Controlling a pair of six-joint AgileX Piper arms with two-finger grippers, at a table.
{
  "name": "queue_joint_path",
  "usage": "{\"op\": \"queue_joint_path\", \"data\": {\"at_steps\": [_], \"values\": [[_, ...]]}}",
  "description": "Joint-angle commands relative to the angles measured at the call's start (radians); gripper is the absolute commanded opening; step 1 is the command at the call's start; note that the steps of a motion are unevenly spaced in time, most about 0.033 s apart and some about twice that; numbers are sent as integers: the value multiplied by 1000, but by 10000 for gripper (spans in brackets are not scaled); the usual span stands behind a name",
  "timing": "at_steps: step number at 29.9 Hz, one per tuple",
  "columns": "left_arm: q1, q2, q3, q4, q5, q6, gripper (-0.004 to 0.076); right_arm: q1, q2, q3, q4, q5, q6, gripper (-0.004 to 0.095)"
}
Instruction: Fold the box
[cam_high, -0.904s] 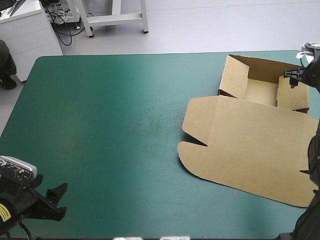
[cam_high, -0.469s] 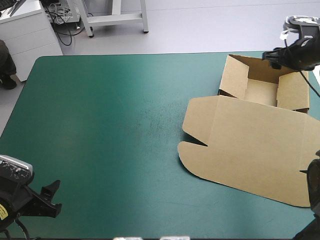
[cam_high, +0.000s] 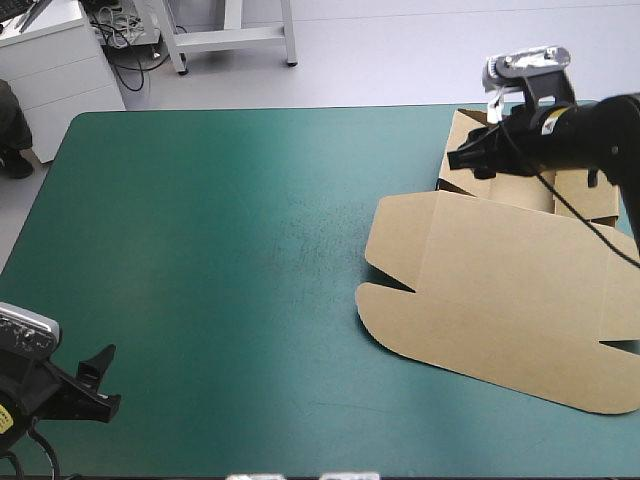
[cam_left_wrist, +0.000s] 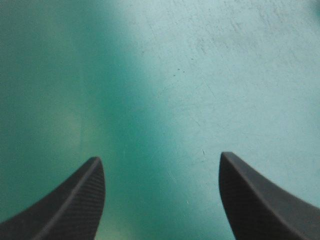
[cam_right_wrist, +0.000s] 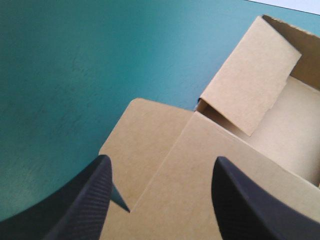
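The box (cam_high: 480, 270) is lying at the bench's (cam_high: 220, 250) 3 o'clock side, tray formed, lid (cam_right_wrist: 210, 190) flat. You are moving the right jaws wide above the tray's 9 o'clock wall (cam_right_wrist: 250, 75), probably on the way to the lid's near edge, with the lid lying beneath them. The left jaws are idling wide at 7 o'clock, well apart.
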Motion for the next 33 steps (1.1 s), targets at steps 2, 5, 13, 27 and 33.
{"op": "queue_joint_path", "data": {"at_steps": [2, 5, 13, 27, 33], "values": [[-6, 9, -20, 18, -84, 0, 470, 53, -171, 143, -9, -148, -18, 475], [-6, 9, -18, 18, -84, 0, 470, 70, -266, 270, -9, -218, -64, 429], [-6, 7, 59, 0, -119, 0, 470, 72, -523, 566, -3, -358, -183, 323], [-6, -180, 273, -87, -234, 6, 383, 72, -859, 932, 3, -359, -156, 31], [-6, -303, 334, -95, -245, 6, 383, 72, -992, 1060, 3, -366, -156, -22]]}}
